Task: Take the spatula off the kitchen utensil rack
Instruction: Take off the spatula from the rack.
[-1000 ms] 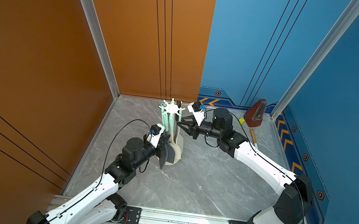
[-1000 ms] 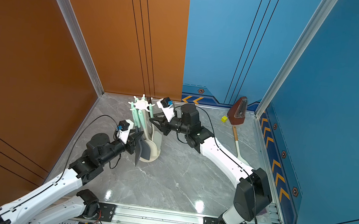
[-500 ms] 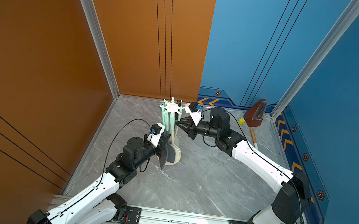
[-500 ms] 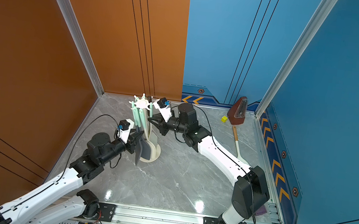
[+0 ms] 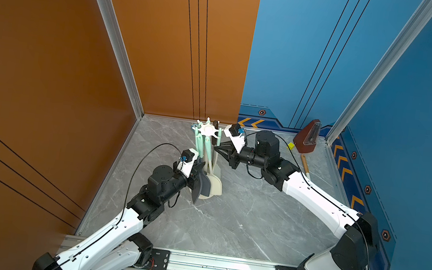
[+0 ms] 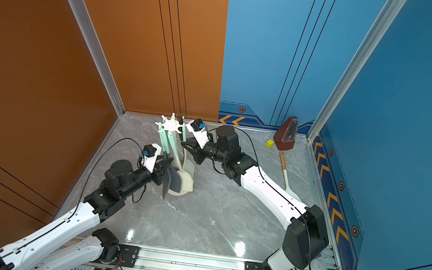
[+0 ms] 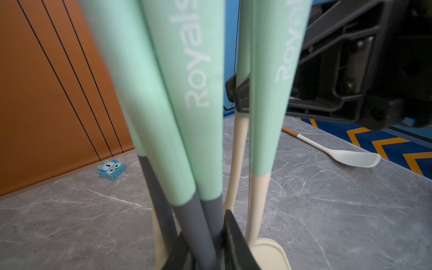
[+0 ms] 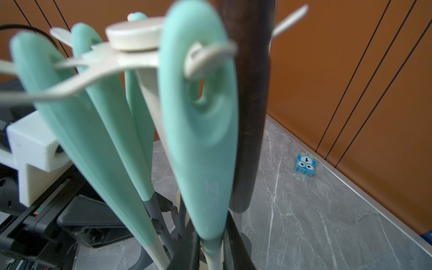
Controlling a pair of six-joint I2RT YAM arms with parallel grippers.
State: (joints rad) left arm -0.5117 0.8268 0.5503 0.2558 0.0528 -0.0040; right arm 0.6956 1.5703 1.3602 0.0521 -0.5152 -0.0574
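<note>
marble tabletop (image 8: pixel 304 222); right gripper (image 8: pixel 210 250) clamps spatula (image 8: pixel 201 140) handle.

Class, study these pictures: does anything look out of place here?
A white spatula with a wooden handle lies on the tabletop near the blue wall, away from the kitchen utensil rack where other utensils hang. A blue owl toy lies stray by the orange wall.

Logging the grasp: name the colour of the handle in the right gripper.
Mint green handle, cream below; clearest in the right wrist view.
</note>
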